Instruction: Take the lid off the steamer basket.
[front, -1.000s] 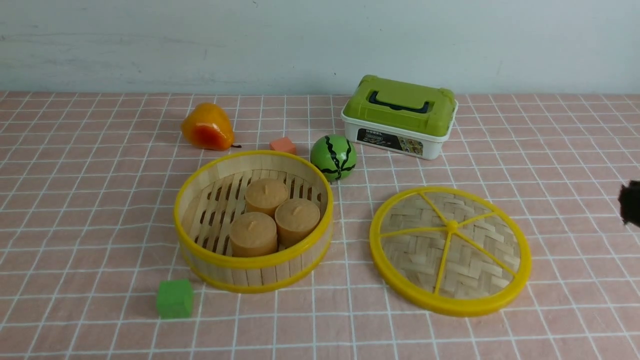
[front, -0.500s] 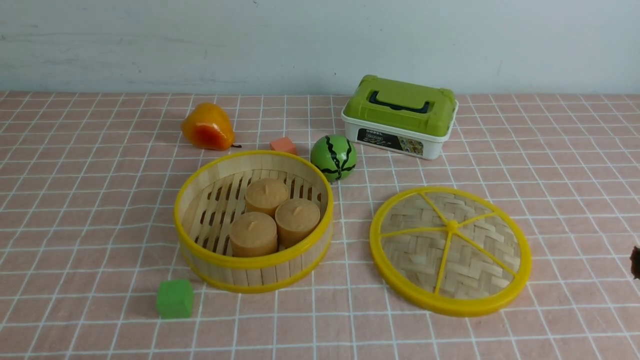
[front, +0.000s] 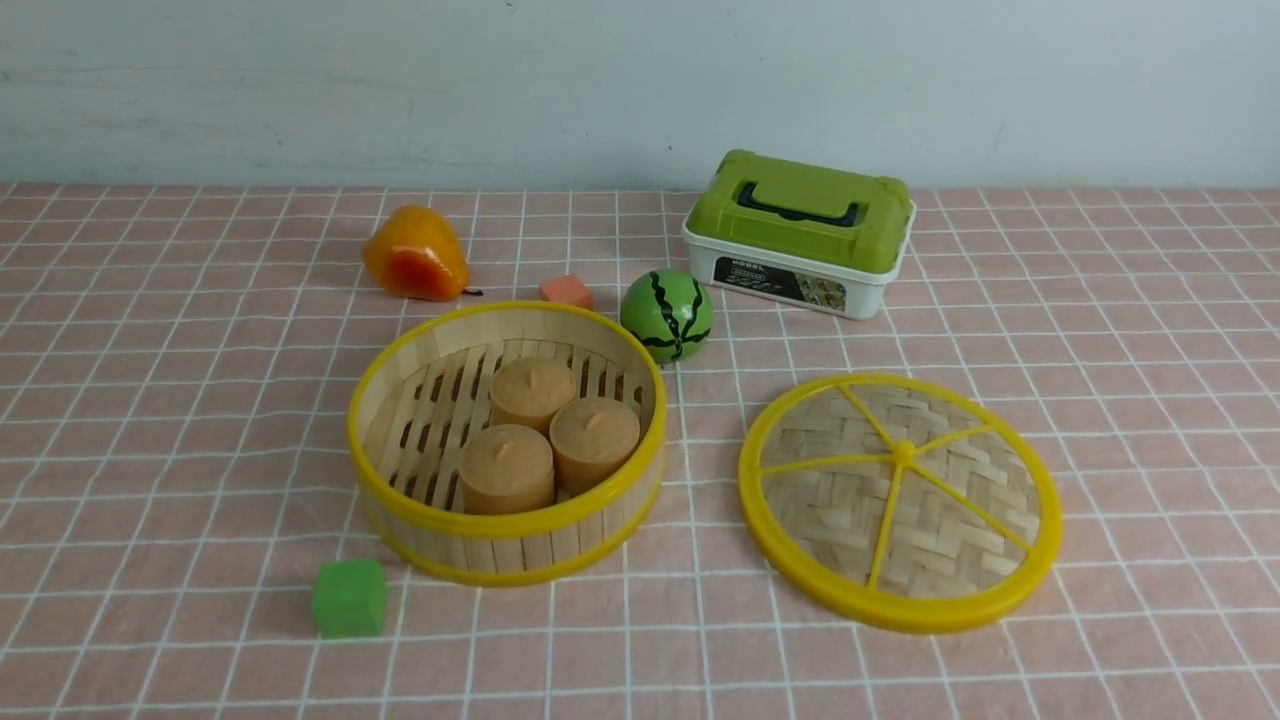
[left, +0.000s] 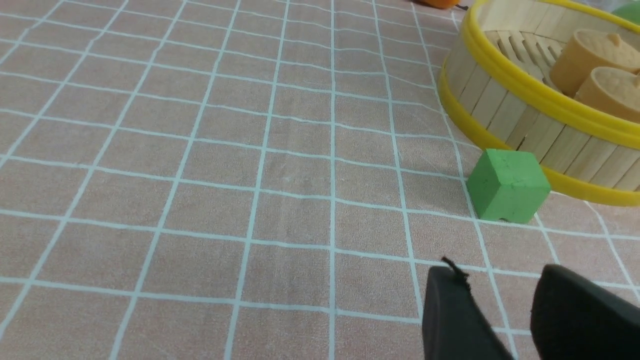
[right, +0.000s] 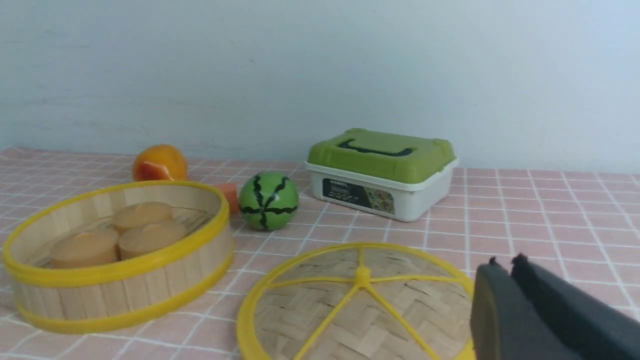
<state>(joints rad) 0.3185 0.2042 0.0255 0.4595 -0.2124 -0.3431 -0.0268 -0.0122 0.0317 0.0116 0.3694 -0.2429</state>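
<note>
Bamboo lid (front: 900, 500) lies flat on your pink checked cloth (front: 200, 420), just right of the uncovered steamer basket (front: 500, 545) | your left gripper (left: 500, 280) slightly parted, empty | right gripper (right: 506, 262) pinched together, empty

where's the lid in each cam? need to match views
Front: the lid, right of centre, lying flat.
Left wrist: not in it.
Right wrist: lid at bottom centre.
Shared landmark: the steamer basket, in all three views.
</note>
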